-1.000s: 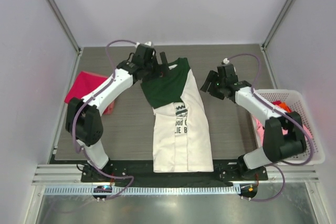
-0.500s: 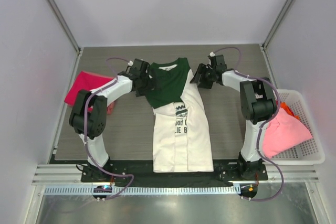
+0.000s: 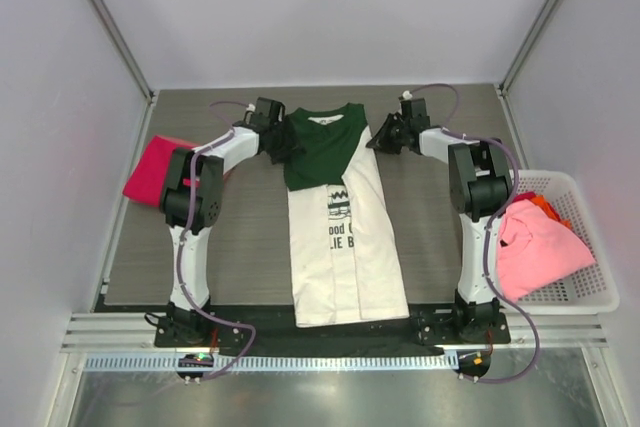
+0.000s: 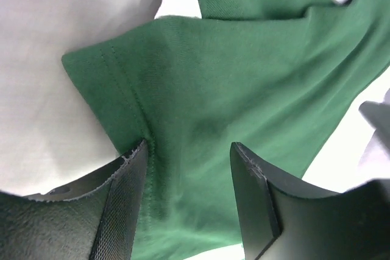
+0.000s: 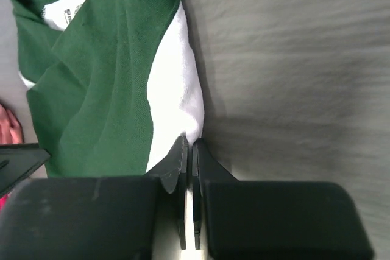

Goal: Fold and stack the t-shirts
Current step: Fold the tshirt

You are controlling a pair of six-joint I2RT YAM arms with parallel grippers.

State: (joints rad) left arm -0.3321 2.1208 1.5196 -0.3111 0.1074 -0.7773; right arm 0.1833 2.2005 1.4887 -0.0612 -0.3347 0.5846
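Grey wood-grain table, white walls, cream t-shirt

table lies bare beside the cream shirt; basket walls the right.

at least four t-shirts: cream-white shirt, magenta-red shirt, pink shirt, orange shirt. one lattice basket. two arms: left arm, right arm.

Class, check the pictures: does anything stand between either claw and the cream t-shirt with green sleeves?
Nothing visible does. The left claw straddles green cloth of the t-shirt, fingers apart. The right claw is shut right at its white edge; a pinch cannot be confirmed.
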